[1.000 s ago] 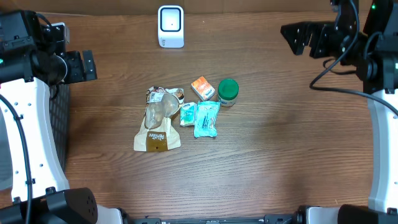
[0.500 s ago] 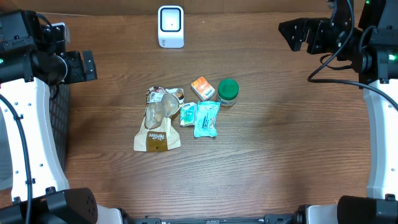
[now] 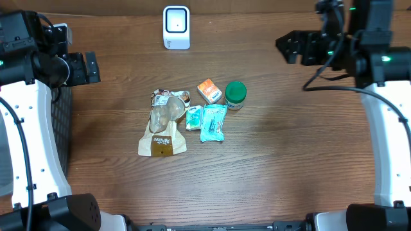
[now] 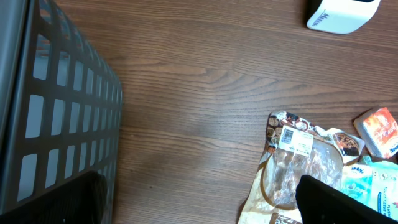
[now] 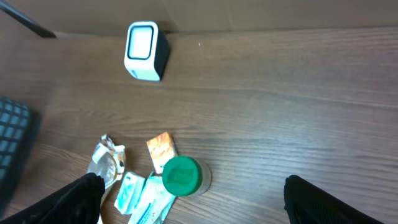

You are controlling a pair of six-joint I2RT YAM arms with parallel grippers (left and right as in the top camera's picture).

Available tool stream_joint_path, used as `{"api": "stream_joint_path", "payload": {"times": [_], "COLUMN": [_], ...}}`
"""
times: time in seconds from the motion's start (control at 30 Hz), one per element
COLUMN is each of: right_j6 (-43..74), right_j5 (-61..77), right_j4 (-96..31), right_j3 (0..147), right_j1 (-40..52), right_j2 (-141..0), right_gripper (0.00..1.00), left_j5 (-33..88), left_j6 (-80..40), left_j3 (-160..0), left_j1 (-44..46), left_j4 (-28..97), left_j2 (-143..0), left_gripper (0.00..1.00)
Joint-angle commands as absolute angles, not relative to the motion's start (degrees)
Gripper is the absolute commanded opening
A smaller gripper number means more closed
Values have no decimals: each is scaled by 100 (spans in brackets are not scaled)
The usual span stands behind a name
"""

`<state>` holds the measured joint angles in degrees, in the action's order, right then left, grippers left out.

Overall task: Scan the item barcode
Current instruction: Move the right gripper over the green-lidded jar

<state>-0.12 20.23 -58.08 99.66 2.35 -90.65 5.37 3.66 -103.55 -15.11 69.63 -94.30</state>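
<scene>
The overhead camera is looking straight down on the whole desk (image 3: 289, 160), while the left wrist camera is hovering close above the basket (image 4: 56, 112) side and the right wrist camera is viewing from farther back, both also catching the scanner (image 3: 176, 27) and packets (image 3: 212, 122).

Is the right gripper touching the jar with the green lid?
Apart. The overhead view shows a wide stretch of table between the right gripper and the jar.
</scene>
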Motion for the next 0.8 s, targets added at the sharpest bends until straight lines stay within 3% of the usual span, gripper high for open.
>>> {"api": "stream_joint_path", "payload": {"times": [0.0,0.77], "right_j6": [333,637], "right_j5": [856,711], "right_j4": [-5850,-5804], "right_j3": [10084,10084], "right_j1": [696,2095], "right_j2": [-9220,-11218], "right_gripper": [93,95], "left_j5": [539,539], "left_j6": [515,515], "left_j3": [-10429,-10429], "left_j1": [-1544,-1538], "left_j4": [6963,6963], "left_j2": [-9445,-9445], "left_gripper": [100,99]}}
